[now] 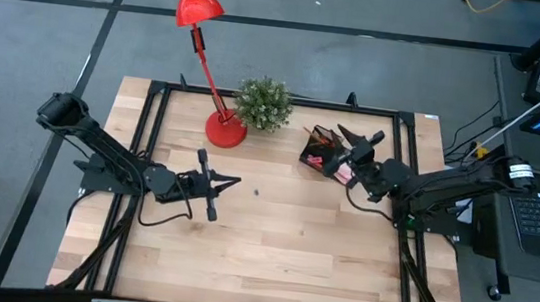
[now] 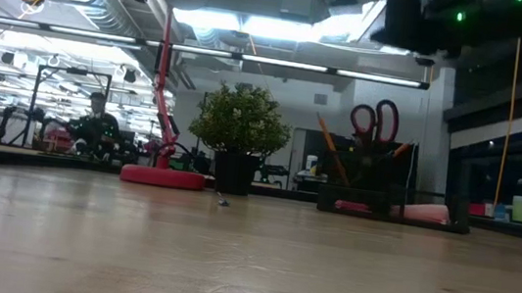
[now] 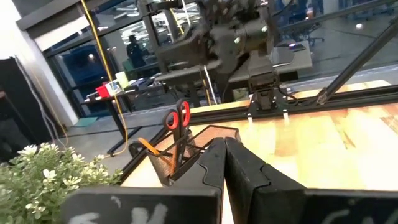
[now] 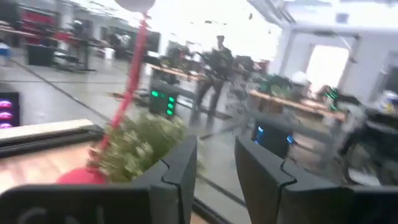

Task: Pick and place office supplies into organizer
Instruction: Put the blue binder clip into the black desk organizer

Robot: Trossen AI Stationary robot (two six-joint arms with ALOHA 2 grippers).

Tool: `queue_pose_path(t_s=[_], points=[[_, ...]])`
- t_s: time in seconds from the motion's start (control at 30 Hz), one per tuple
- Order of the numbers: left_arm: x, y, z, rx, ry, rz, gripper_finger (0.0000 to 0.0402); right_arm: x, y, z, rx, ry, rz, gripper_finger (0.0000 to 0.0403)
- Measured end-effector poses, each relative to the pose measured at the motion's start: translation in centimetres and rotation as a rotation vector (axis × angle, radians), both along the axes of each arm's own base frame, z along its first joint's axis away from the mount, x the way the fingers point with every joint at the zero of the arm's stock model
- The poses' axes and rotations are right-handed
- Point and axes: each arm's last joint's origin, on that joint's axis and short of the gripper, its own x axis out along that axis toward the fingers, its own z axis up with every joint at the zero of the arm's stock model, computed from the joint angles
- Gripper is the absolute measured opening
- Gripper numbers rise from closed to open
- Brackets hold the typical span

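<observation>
We see the small black mesh desk organizer (image 1: pixel 322 151) near the wooden table's (image 1: pixel 269 252) far right edge, holding red-handled scissors (image 2: pixel 374 120) and orange pencils (image 2: pixel 331 147) upright, a pink sticky-note pad (image 2: pixel 425 213) flat at its right side. The right gripper (image 1: pixel 364 141) moves high above it, fingers parted with nothing between them; the left gripper (image 1: pixel 228 182), fingers pressed together and empty, waits mid-table. We can read no writing anywhere.
</observation>
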Motion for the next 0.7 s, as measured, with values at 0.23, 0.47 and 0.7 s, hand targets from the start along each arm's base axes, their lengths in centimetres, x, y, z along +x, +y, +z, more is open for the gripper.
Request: queue_pose_path(t_s=[0.23, 0.47, 0.7], points=[[0.0, 0.1, -0.2, 0.006, 0.019, 0.035, 0.0003, 1.1, 2.8, 2.6, -0.105, 0.003, 0.297, 0.0103], [-0.1, 0.1, -1.5, -0.019, 0.122, 0.034, 0.0003, 1.2, 5.8, 1.3, -0.084, 0.143, 0.502, 0.0018], [-0.1, 0.3, -2.4, -0.144, 0.174, -0.048, 0.0001, 1.1, 7.6, -0.3, 0.034, 0.201, 0.649, 0.0007]])
